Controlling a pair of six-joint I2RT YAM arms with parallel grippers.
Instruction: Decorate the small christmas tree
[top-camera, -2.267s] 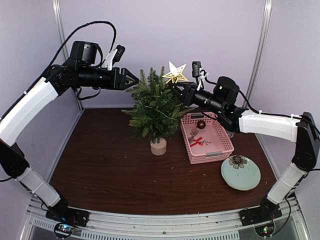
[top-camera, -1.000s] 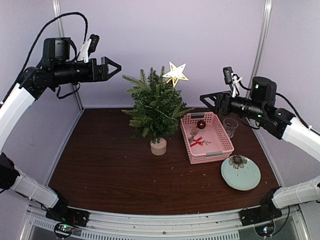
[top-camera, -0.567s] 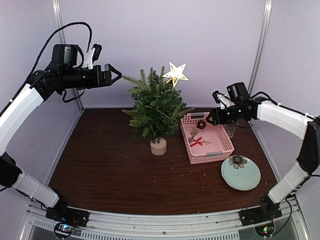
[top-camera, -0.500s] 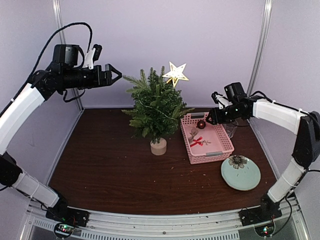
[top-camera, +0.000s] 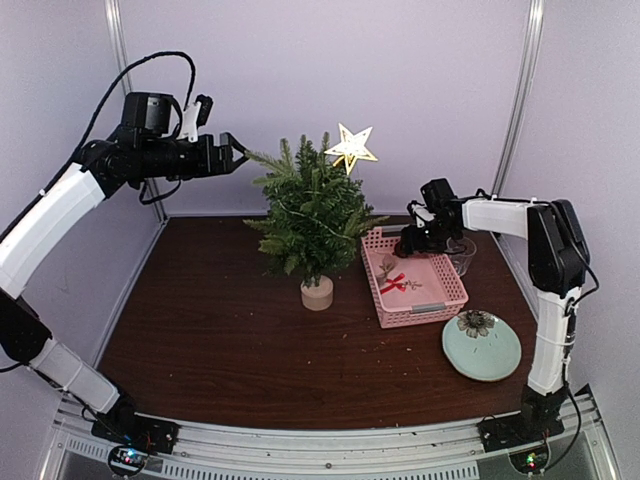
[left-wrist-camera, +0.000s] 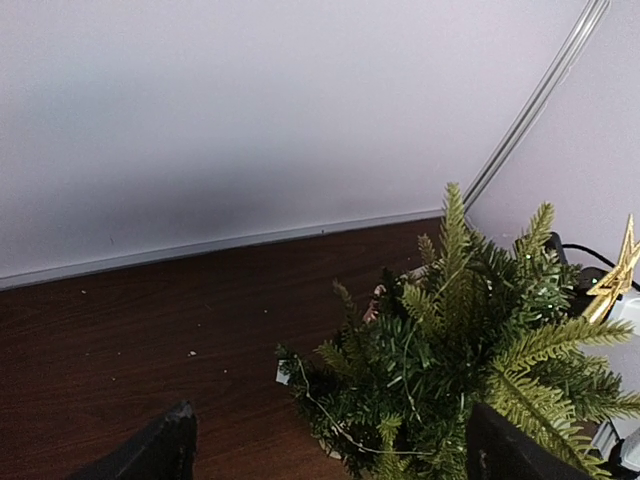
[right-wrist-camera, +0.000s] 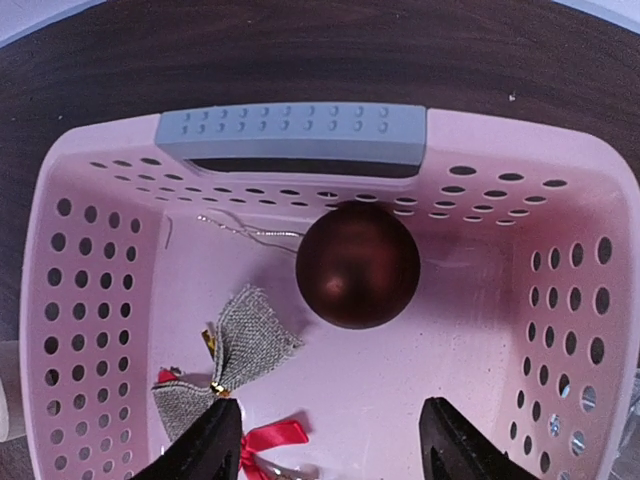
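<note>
Top external view: tree (top-camera: 312, 225) stands upright mid-table on its stump, with a gold star (top-camera: 351, 146) at its upper right tip. The pink basket (top-camera: 445, 300) sits just right of it, and a plate (top-camera: 481, 346) is at lower right.

Right gripper (right-wrist-camera: 325, 445) is over the far end of the basket with its jaws spread and nothing held. In the right wrist view, a dark red ball (right-wrist-camera: 357, 265) sits dead ahead, roughly centred between the two fingers. It lies close to the basket's grey handle end at the top of the frame.

The ball is round, so there's no long axis to line up on. Its thin hanging thread trails off to upper left. A burlap bow (right-wrist-camera: 240, 345) lies just left of the ball, close to the left finger's path.

Left gripper (top-camera: 238, 153) is also spread and empty. It hangs high at upper left of the top view, just off the tree's upper branches and well apart from the basket.

My read is that the right arm takes the ball, being far nearer. The move is straight forward onto it, and the tree is then to the left for hanging. Probably the fingertips are already below the basket rim, but neither view makes that clear. Main risk is snagging the bow or pushing the ball against the end wall.
</note>
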